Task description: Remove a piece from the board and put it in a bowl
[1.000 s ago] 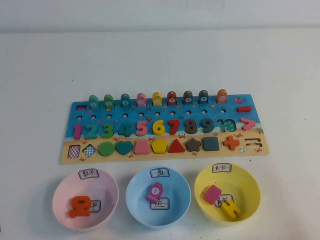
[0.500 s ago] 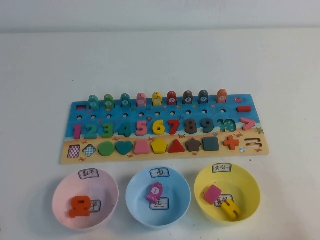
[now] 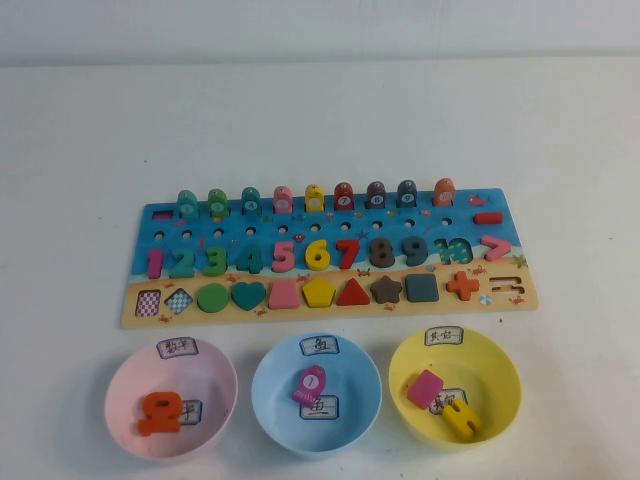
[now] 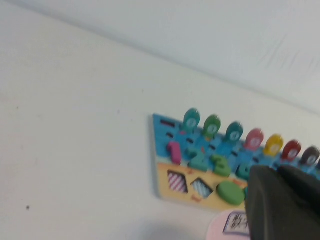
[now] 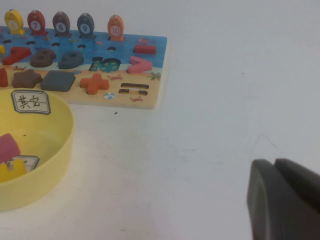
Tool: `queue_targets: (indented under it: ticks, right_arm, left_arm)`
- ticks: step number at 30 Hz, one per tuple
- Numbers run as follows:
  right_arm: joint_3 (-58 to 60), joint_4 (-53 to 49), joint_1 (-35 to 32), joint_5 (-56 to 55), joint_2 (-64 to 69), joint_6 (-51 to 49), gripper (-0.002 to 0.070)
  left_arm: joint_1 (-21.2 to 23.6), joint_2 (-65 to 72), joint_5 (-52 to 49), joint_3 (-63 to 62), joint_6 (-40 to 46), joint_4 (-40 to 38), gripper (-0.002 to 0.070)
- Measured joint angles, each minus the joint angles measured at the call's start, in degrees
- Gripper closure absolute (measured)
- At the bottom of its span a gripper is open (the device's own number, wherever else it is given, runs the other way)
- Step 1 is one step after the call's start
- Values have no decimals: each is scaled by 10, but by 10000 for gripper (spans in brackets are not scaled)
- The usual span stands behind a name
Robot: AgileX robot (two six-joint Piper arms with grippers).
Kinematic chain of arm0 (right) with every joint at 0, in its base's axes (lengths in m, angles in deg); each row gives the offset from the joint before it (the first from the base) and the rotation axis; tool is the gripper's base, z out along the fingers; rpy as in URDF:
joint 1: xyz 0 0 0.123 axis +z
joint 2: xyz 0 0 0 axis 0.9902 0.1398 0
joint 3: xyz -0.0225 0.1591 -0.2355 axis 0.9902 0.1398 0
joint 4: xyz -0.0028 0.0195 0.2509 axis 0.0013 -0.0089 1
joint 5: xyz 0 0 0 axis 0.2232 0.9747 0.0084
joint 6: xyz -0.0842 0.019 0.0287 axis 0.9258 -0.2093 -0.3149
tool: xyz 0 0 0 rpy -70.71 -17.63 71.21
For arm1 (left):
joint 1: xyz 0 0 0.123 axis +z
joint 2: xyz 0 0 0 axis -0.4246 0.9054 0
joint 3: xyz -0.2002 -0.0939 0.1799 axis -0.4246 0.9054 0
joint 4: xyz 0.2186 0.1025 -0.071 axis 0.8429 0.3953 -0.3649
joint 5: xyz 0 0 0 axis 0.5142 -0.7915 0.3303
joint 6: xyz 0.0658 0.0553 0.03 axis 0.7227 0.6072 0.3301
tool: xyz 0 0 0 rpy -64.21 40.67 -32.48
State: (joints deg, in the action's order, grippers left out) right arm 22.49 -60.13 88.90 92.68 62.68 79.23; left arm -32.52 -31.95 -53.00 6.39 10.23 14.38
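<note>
The board (image 3: 465,212) lies across the middle of the table. The magenta digit "1" (image 3: 154,262) stands in its slot at the left end of the number row; it also shows in the left wrist view (image 4: 174,152). The pale pink bowl (image 3: 125,395) sits front left and holds an orange piece (image 3: 162,412). Neither arm shows in the high view. My left gripper (image 4: 277,172) is shut and empty, in front of the pink bowl, short of the board. My right gripper (image 5: 274,164) is shut and empty over bare table, right of the yellow bowl (image 5: 55,165).
A light blue bowl (image 3: 275,410) with a magenta fish piece (image 3: 309,384) sits front centre. The yellow bowl (image 3: 500,400) at front right holds a pink square and a yellow piece. Fish pegs, numbers and shapes fill the board's rows.
</note>
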Motion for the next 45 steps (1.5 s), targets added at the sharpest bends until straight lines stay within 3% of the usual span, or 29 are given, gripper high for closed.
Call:
queue_targets:
  ticks: [11,16,23,32,45]
  right_arm:
    - [0,0,0,0,0,0,694]
    - [0,0,0,0,0,0,694]
    - [0,0,0,0,0,0,694]
    - [0,0,0,0,0,0,694]
    - [0,0,0,0,0,0,694]
  left_arm:
    - [0,0,91,0,-40,-23,679]
    - [0,11,-9,-61,-59,-30,679]
    - [0,152,-178,-226,-60,-16,679]
    - [0,400,-373,-427,36,-11,679]
    - [-14,736,-402,-588,104,-5,679]
